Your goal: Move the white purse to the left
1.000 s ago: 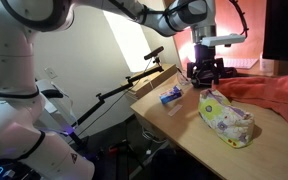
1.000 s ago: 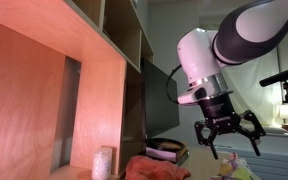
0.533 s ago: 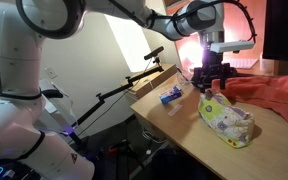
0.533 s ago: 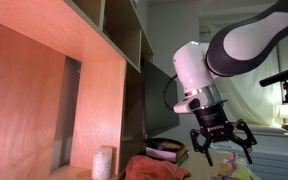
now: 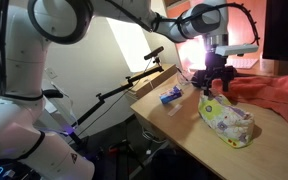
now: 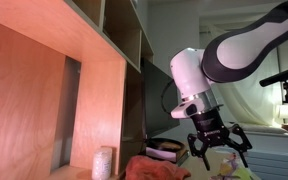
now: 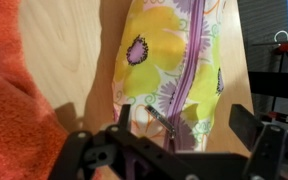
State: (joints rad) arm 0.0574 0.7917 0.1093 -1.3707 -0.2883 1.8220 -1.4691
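While the robot's black gripper (image 5: pixel 216 84) hangs spread wide and empty, the soft whitish flower-printed fabric purse (image 5: pixel 227 118) lies just beneath on the wooden counter (image 5: pixel 176 118), its length running crosswise between the jaws.

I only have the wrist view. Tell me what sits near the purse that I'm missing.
Observer: A blue packet lies on the table beside the purse, on the side away from the cloth.
Operator: Give me my height over the purse.
Observer: In an exterior view the end effector hangs open just above the purse's far end and seems not to touch it.
Operator: Report the table edge.
Observer: The purse lies fairly near the table's long open edge, with a strip of bare wood between them.
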